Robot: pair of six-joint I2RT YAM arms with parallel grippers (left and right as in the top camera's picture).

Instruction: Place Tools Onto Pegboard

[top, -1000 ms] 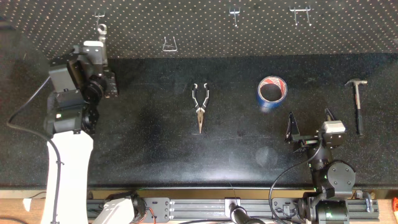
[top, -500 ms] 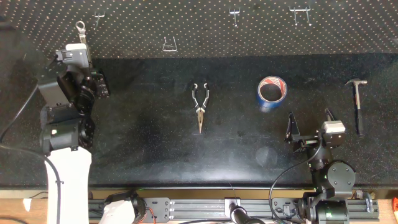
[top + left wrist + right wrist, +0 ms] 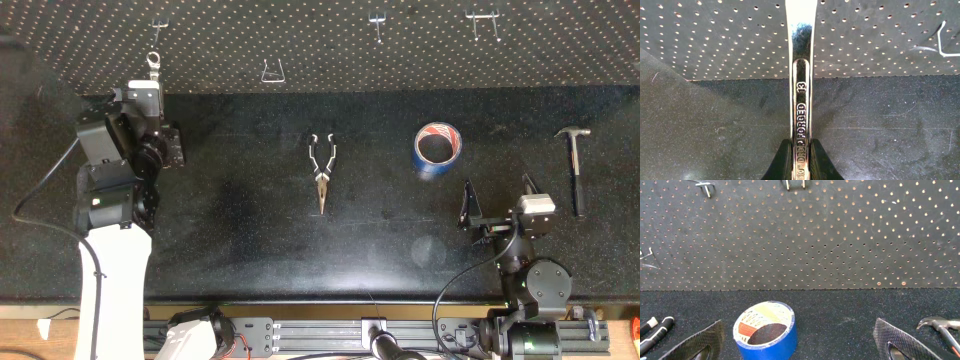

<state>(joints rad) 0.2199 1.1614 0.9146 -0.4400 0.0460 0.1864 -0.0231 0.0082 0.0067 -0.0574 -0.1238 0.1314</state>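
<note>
My left gripper (image 3: pixel 152 82) is shut on a shiny metal wrench (image 3: pixel 801 85), held up in front of the pegboard (image 3: pixel 320 40) at the far left; the wrench's ring end (image 3: pixel 154 60) sits just below a hook (image 3: pixel 158 22). In the left wrist view the two black fingers (image 3: pixel 781 162) clamp the wrench shaft. Needle-nose pliers (image 3: pixel 321 168) lie mid-table. A blue tape roll (image 3: pixel 437 148) (image 3: pixel 766 330) stands to their right. A hammer (image 3: pixel 575 165) (image 3: pixel 940 327) lies at the far right. My right gripper (image 3: pixel 497 198) rests open near the table's front, in front of the tape.
Several wire hooks stick out of the pegboard: a triangular one (image 3: pixel 272 70), one at the centre (image 3: pixel 377 20), and a double one at the right (image 3: pixel 483 20). The black mat (image 3: pixel 240 230) lies bare between the left arm and the pliers.
The left arm with the wrench swung left along the pegboard, then came back right, ending with the wrench's ring end under the leftmost hook. The right arm has kept still.
</note>
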